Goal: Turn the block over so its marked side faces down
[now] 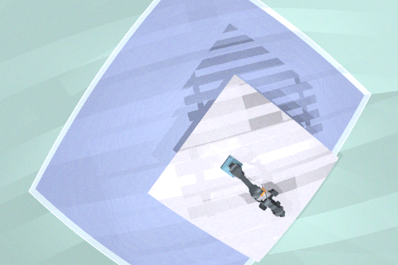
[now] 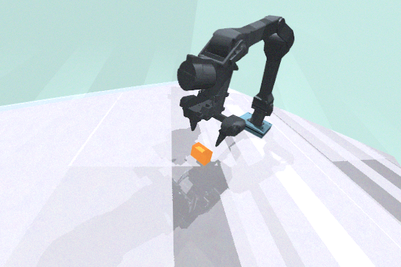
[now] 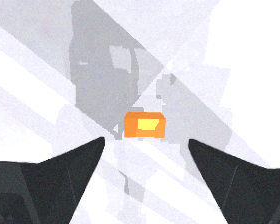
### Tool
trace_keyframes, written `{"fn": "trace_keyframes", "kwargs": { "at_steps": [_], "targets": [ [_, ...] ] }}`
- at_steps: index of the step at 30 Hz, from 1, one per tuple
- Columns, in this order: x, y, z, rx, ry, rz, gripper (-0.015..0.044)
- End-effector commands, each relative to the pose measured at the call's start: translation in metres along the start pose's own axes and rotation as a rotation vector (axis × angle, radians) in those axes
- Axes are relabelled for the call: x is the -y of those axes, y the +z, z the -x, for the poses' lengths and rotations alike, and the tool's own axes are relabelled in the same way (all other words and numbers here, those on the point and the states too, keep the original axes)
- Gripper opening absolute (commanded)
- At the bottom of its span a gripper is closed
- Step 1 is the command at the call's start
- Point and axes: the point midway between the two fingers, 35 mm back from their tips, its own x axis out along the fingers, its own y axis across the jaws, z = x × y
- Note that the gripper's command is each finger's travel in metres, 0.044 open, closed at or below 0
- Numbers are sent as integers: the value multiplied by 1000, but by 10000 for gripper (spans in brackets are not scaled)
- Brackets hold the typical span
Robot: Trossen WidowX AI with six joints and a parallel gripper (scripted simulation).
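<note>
Hovering over the table point(image 1: 187, 181) point(image 2: 135, 135) point(image 3: 251, 45), my hand point(image 2: 204, 138) point(image 3: 146, 141) was wide apart, nothing clamped. Orange block point(image 1: 263, 192) point(image 2: 201, 154) point(image 3: 144, 126) sat on the table below, yellow patch on its upper face, clear of both fingertips point(image 2: 193, 126).

Your orange oblong block point(image 1: 263, 192) point(image 2: 202, 154) point(image 3: 144, 126) rests flat on the pale bench point(image 1: 208, 207) point(image 2: 101, 141) point(image 3: 251, 100), a yellow patch across its upper face, toward five o'clock from the top view's centre, partly hidden there.
</note>
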Motion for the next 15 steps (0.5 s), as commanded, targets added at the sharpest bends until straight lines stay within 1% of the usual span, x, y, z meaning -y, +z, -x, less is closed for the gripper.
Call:
{"fn": "trace_keyframes", "kwargs": {
  "at_steps": [1,3,6,15],
  "targets": [
    [1,-3,-13,-21,-3,2,440],
    [1,-3,-14,-21,-3,2,440],
    [0,-4,-27,-21,-3,2,440],
    [0,-3,-37,-21,-3,2,440]
  ]
}}
